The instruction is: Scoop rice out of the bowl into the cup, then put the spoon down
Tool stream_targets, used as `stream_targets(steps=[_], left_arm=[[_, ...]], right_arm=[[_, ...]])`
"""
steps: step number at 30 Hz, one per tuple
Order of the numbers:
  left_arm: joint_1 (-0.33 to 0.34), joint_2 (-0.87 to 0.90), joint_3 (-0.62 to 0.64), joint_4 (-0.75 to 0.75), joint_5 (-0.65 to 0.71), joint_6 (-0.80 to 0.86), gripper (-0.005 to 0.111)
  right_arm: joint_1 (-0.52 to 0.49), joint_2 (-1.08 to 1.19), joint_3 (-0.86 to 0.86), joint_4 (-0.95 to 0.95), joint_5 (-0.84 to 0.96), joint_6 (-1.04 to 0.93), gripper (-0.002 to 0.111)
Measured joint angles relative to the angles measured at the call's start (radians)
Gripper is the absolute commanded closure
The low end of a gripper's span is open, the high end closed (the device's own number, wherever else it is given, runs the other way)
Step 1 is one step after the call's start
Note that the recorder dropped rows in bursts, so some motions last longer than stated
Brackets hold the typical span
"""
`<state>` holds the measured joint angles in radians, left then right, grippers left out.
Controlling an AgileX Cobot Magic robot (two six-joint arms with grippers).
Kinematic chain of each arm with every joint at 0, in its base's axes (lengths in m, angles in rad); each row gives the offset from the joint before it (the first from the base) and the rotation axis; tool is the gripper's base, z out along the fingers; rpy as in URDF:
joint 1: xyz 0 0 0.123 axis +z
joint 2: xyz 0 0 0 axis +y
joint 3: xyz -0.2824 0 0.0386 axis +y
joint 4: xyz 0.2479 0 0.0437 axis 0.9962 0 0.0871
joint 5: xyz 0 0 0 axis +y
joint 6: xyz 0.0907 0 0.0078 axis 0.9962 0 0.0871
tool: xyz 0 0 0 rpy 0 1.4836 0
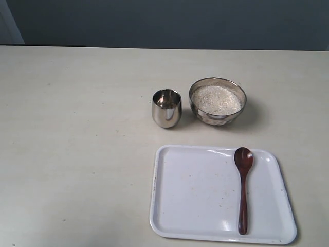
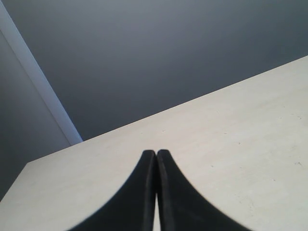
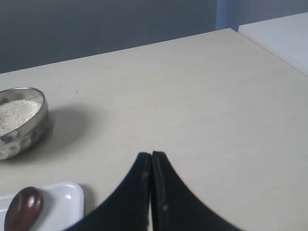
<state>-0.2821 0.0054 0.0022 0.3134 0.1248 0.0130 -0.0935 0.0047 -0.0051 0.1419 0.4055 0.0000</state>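
Observation:
The shiny bowl stands at the table's middle, filled with white rice. Just left of it is the small steel cup, upright. The dark wooden spoon lies on the white tray, head toward the bowl. Neither gripper shows in the exterior view. My left gripper is shut over bare table, holding nothing. My right gripper is shut and empty too; its view catches the bowl, the rice, the spoon's head and a tray corner off to one side.
The pale table stretches wide to the left of the cup and tray. A dark wall runs behind its far edge. A second white surface lies beyond the table's corner in the right wrist view.

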Motion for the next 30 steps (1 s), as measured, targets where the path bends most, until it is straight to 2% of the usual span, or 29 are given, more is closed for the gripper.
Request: stream_targets(steps=[30], left_arm=[[0.000,0.000,0.000,0.000,0.000,0.000,0.106]], right_arm=[[0.000,0.000,0.000,0.017,-0.005,0.000,0.108]])
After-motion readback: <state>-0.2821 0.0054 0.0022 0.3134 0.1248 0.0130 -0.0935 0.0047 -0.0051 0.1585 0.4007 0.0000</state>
